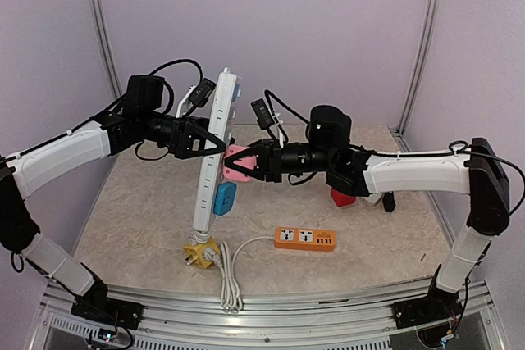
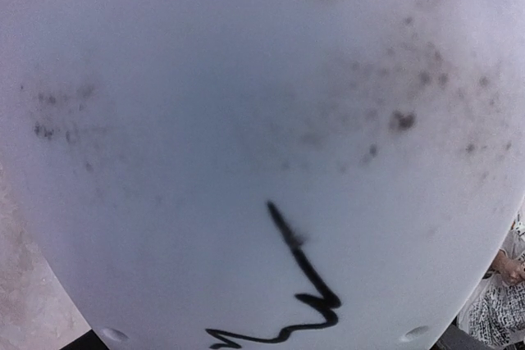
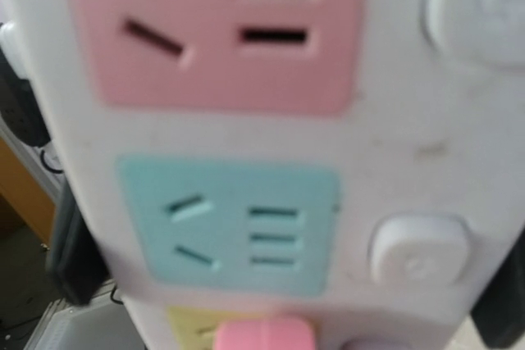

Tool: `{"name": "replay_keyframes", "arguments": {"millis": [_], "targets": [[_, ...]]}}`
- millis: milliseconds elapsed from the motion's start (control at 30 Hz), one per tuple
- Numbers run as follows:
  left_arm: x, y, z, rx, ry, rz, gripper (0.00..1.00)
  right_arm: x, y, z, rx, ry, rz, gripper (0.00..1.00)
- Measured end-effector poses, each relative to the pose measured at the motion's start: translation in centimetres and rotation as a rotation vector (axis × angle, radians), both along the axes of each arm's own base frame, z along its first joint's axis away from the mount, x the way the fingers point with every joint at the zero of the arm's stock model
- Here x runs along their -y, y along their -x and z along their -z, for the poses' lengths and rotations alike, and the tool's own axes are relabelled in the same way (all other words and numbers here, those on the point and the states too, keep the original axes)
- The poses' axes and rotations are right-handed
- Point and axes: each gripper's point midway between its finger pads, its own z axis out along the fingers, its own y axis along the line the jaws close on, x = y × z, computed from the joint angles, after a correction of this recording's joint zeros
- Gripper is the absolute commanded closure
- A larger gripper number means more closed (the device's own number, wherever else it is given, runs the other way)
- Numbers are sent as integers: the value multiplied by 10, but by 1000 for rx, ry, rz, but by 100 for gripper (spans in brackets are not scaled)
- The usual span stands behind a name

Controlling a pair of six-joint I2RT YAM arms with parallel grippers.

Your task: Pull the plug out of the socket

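A long white power strip (image 1: 210,165) stands tilted, its lower end near the table. My left gripper (image 1: 215,143) is shut across its width from the left; the left wrist view shows only the strip's white back (image 2: 246,120) with a black scribble. Its dark fingers (image 3: 70,252) show at the strip's edges in the right wrist view. A pink plug (image 1: 236,162) sits against the strip's face, over a yellow socket panel (image 3: 190,327). My right gripper (image 1: 246,164) is shut on this pink plug (image 3: 262,335) from the right. Pink (image 3: 213,30) and teal (image 3: 230,227) sockets above it are empty.
A blue plug (image 1: 224,198) sits lower on the strip and a yellow adapter (image 1: 201,253) at its foot, with a white cable (image 1: 230,276) coiled beside it. An orange power strip (image 1: 304,238) lies on the table. A red object (image 1: 342,197) lies under the right arm.
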Motion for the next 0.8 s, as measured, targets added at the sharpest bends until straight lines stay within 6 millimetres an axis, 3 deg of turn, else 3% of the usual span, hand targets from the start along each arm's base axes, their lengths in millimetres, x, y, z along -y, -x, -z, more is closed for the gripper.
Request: {"name": "replay_keyframes", "arguments": {"millis": [333, 800], "targets": [[0, 3, -2, 0, 8, 18, 99, 0, 3, -1, -5, -13, -24, 100], [-1, -7, 2, 8, -10, -37, 99, 2, -10, 6, 68, 25, 91, 100]]}}
